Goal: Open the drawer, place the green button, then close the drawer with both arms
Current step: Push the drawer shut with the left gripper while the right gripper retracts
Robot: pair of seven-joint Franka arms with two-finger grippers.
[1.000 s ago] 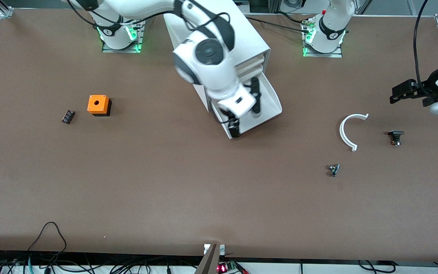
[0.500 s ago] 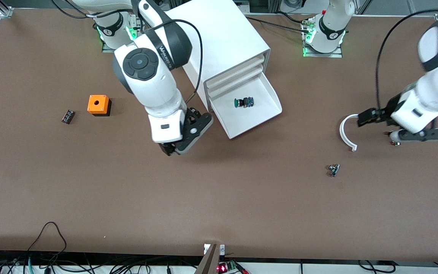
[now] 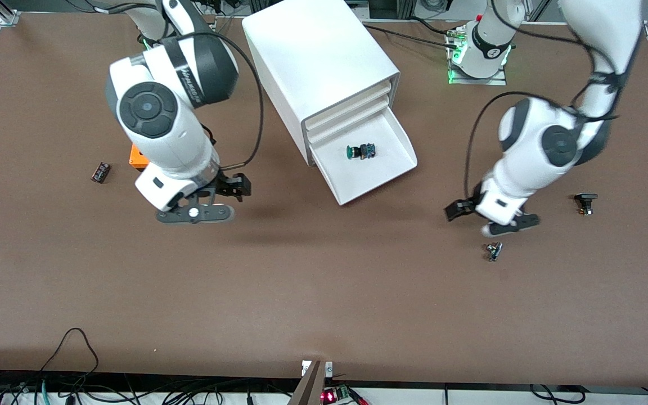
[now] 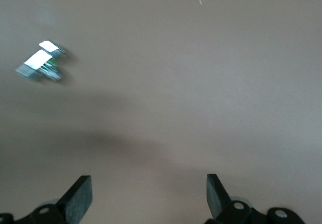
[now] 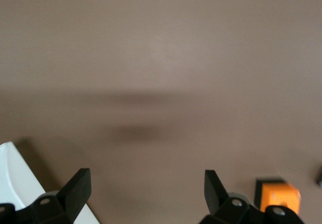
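Front: green-cap button point(image 3: 360, 151) lies in the pulled-out lowest drawer point(image 3: 383, 169) of the cabinet point(image 3: 318, 62). Right gripper point(image 3: 203, 203) over table toward right arm's end from cabinet, empty; left gripper point(image 3: 490, 218) toward left arm's end. Left wrist: fingers point(image 4: 80, 196) spread wide, empty. Right wrist: fingers point(image 5: 78, 186) wide apart, orange box point(image 5: 277, 196) near.

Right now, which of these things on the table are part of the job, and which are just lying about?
Part of the job:
- drawer, lowest in the white cabinet, pulled open
- green-capped button, lying in it
- left gripper and right gripper, both empty, fingers open over bare table

Lying about:
- orange box
- small black part
- black button part
- small metal part
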